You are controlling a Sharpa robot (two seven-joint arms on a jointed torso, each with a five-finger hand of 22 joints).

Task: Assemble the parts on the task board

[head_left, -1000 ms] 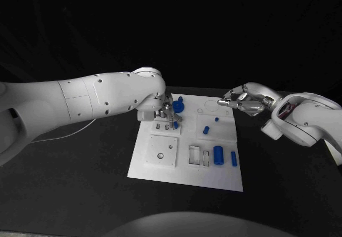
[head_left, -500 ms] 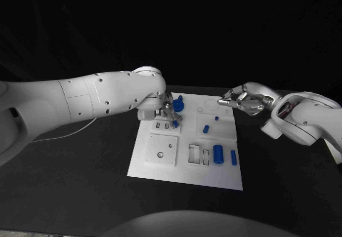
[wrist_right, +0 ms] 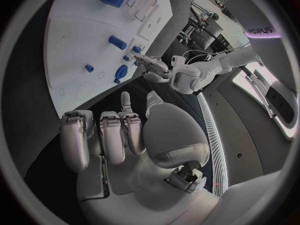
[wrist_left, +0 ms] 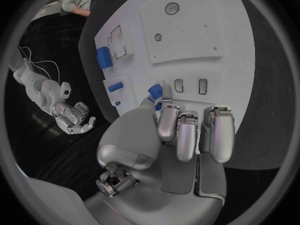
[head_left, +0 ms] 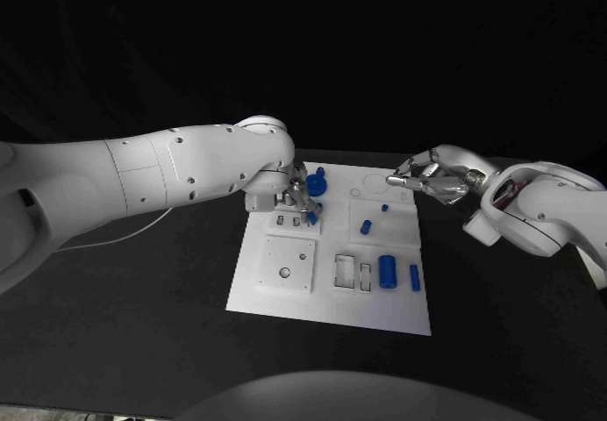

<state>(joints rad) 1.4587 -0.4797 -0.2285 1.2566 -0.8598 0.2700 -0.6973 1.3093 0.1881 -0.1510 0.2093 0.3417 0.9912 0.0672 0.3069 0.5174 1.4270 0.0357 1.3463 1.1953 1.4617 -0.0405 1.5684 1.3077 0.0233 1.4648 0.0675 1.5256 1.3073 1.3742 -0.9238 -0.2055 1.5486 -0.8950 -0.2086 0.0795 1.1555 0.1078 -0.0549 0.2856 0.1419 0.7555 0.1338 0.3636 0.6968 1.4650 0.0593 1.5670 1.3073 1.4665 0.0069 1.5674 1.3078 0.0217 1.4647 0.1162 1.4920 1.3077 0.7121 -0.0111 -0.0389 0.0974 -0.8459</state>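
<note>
Little has moved: left hand [head_left: 294, 200] still pinches a small blue part [wrist_left: 155, 91] above the task board [head_left: 332, 303] slots, probably to insert it; right hand [head_left: 430, 180] waits curled, holding nothing.

- The task board [head_left: 332, 289] is a white rectangular plate lying flat on the black table, with cut-out recesses.
- A large blue cylinder [head_left: 387, 274] and a slimmer blue pin [head_left: 415, 279] lie side by side near its right edge.
- A small blue peg [head_left: 366, 230] lies mid-board.
- A knobbed blue part [head_left: 317, 184] sits near the far edge.
</note>
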